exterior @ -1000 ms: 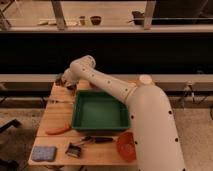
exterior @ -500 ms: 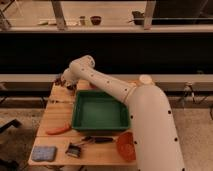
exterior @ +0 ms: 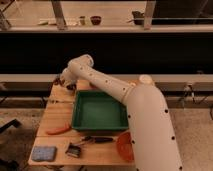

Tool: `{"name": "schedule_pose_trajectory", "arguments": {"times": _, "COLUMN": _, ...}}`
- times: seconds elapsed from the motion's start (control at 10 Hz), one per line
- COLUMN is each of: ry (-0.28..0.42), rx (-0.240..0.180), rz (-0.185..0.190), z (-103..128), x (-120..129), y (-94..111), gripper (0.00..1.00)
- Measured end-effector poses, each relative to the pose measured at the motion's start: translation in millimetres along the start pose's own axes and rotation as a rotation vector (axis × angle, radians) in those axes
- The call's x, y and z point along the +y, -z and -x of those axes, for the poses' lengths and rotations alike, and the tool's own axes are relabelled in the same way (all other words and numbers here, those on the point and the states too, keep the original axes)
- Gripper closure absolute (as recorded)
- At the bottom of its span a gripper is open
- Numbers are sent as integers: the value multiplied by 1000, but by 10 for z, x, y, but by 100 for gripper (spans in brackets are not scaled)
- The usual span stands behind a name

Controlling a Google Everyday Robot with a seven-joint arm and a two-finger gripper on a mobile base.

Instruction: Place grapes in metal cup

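White and bulky, the robot's arm (exterior: 107, 85) fills the single camera view, reaching from the lower right up across the counter (exterior: 57, 117) to its far left corner. There the claw (exterior: 64, 81) sits well above the wood, at the arm's very tip. Something dark and reddish is bunched right at that tip, which I take to be the grapes (exterior: 61, 80); they look held or at least touching the claw, though from where I stand I cannot tell whether its jaws are spread or clamped.

The metal cup I can't pick out anywhere. If it's there, it is probably hidden behind the wrist at that back corner, so which way the grapes must travel to reach it stays uncertain; my guess is only a short shift near where the claw already is.

The rest of the counter: a green tray (exterior: 100, 111) in the middle, just right of and nearer than the claw; an orange carrot (exterior: 58, 130) lying along the front-left edge of the tray; a dark-handled tool (exterior: 96, 140) and a small brush (exterior: 74, 149) near the front; a blue-grey sponge (exterior: 43, 153) at the front-left corner; an orange bowl (exterior: 124, 146) partly behind the robot's body.
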Motion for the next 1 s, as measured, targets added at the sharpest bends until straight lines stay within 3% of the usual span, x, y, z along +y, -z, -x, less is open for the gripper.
{"name": "schedule_pose_trajectory", "arguments": {"times": 0.1, "ry": -2, "rx": 2, "rz": 7, "z": -9, "x": -6, "y": -16, "gripper": 97}}
{"name": "schedule_pose_trajectory", "arguments": {"times": 0.7, "ry": -45, "rx": 67, "rz": 37, "z": -31, "x": -66, "y": -26, "gripper": 36}}
{"name": "schedule_pose_trajectory", "arguments": {"times": 0.9, "ry": -42, "rx": 81, "rz": 38, "z": -16, "x": -93, "y": -1, "gripper": 21}}
{"name": "schedule_pose_trajectory", "arguments": {"times": 1.0, "ry": -41, "rx": 84, "rz": 39, "z": -6, "x": -100, "y": 8, "gripper": 20}}
